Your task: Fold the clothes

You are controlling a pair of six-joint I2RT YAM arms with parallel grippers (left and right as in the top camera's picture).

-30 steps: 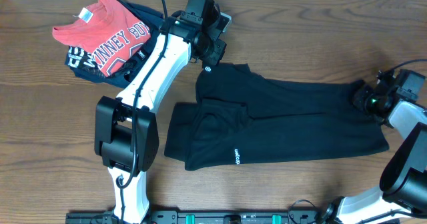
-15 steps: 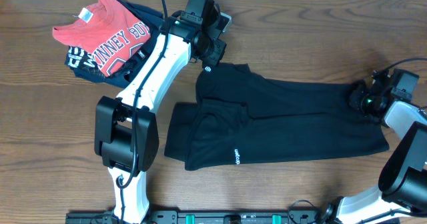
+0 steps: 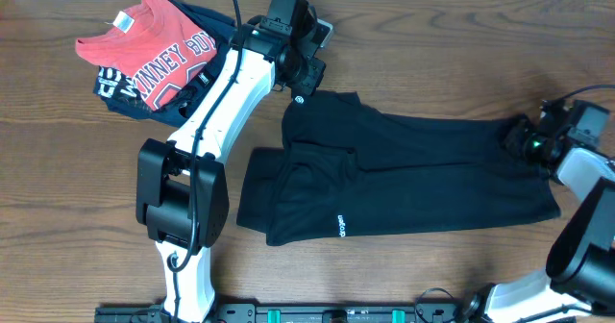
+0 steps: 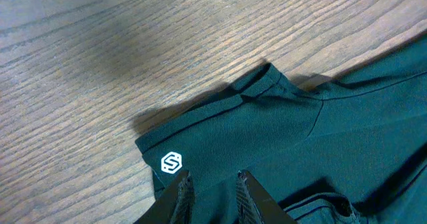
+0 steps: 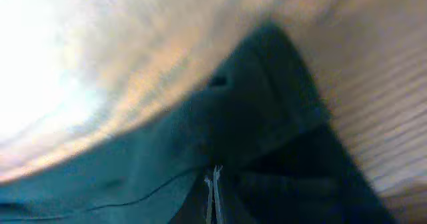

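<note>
The clothes (image 3: 413, 179), a black T-shirt, lie flat across the middle of the table with the left part folded over. A small white logo (image 4: 172, 163) marks the far left corner. My left gripper (image 3: 302, 85) sits at that corner, and in the left wrist view its fingers (image 4: 213, 176) stand narrowly apart above the black fabric, with nothing between them. My right gripper (image 3: 521, 140) is at the shirt's far right corner. The blurred right wrist view shows its fingertips (image 5: 213, 173) pressed together on the dark cloth (image 5: 267, 117).
A red T-shirt with white lettering (image 3: 154, 44) lies on a navy garment (image 3: 110, 85) at the far left of the wooden table (image 3: 461, 54). The left arm's white links (image 3: 221, 102) run from the front edge up past the shirt's left side.
My right gripper has shut at the shirt's far right corner, shifting only slightly. The left arm and the shirt have not moved.
</note>
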